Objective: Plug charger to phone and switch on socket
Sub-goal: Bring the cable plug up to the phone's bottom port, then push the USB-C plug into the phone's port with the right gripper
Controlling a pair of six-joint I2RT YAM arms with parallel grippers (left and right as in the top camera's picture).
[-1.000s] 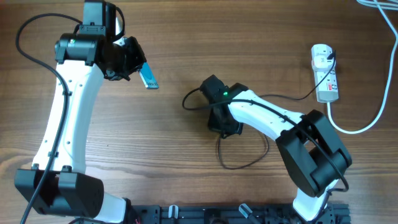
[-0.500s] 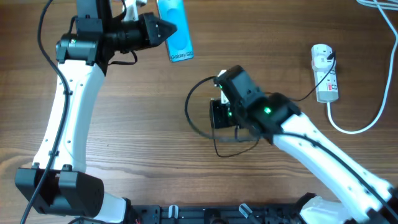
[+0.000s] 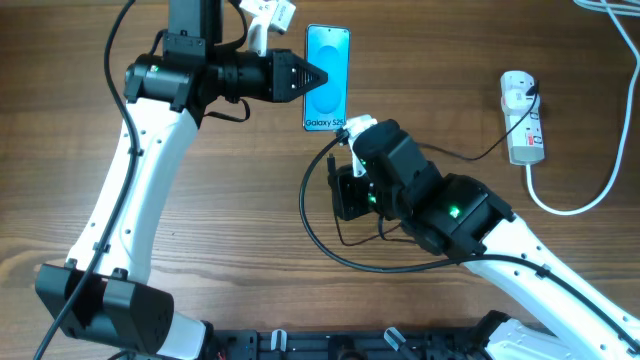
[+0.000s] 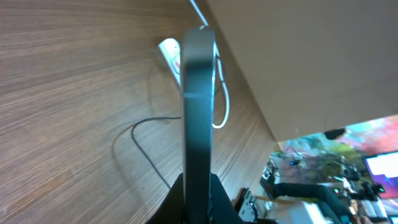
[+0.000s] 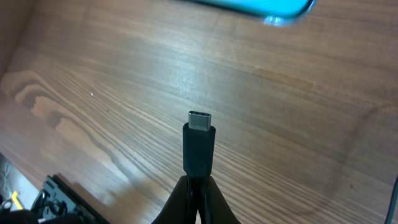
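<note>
My left gripper (image 3: 308, 78) is shut on the phone (image 3: 327, 78) and holds it in the air, cyan screen up, its text end toward the right arm. In the left wrist view the phone (image 4: 198, 106) shows edge-on between the jaws (image 4: 198, 198). My right gripper (image 5: 199, 186) is shut on the charger plug (image 5: 199, 149), metal tip pointing up at the phone's bottom edge (image 5: 261, 7), a gap between them. In the overhead view the right gripper (image 3: 352, 130) sits just below the phone, and the charger cable (image 3: 330, 245) loops on the table. The socket (image 3: 523, 117) lies far right.
A thick white cord (image 3: 590, 190) curves from the socket off the top right. The wooden table (image 3: 240, 230) runs under both arms. A black rail (image 3: 330, 345) lines the front edge. The socket and cord also show in the left wrist view (image 4: 169, 53).
My left arm has swung the phone right and turned it upright toward the right arm. My right arm has lifted the plug off the table up toward the phone's bottom edge.
</note>
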